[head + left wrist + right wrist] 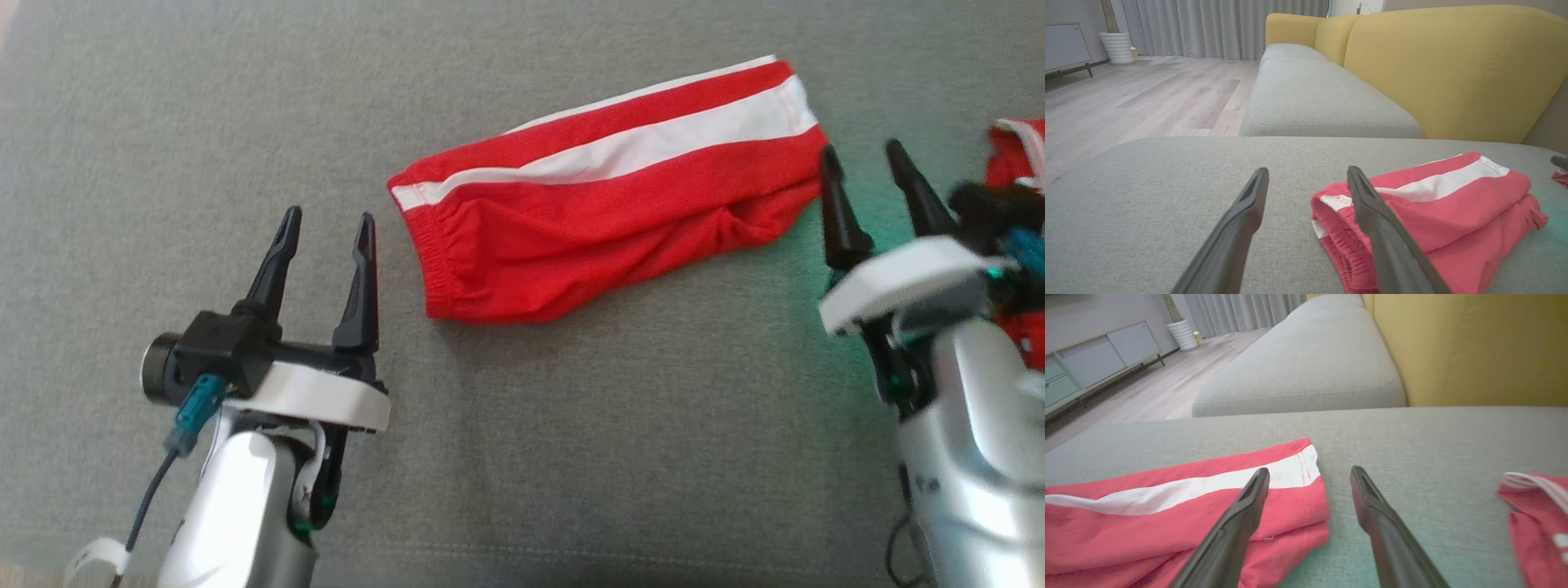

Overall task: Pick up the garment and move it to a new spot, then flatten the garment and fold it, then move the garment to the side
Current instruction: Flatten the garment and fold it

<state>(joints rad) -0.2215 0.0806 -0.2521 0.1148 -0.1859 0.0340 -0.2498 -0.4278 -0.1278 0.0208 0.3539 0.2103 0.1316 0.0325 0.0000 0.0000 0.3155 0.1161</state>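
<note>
Garment folded, second red cloth cut off

Bare cushion rings the shorts; another red garment crowds the right.

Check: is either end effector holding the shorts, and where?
Nothing is held. The left end effector is open beside the waistband end of the red shorts; the right end effector is open at their hem end.

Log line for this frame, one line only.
shorts: folded, on cushion | left gripper: open, by shorts | right gripper: open, by shorts | held: nothing
</note>
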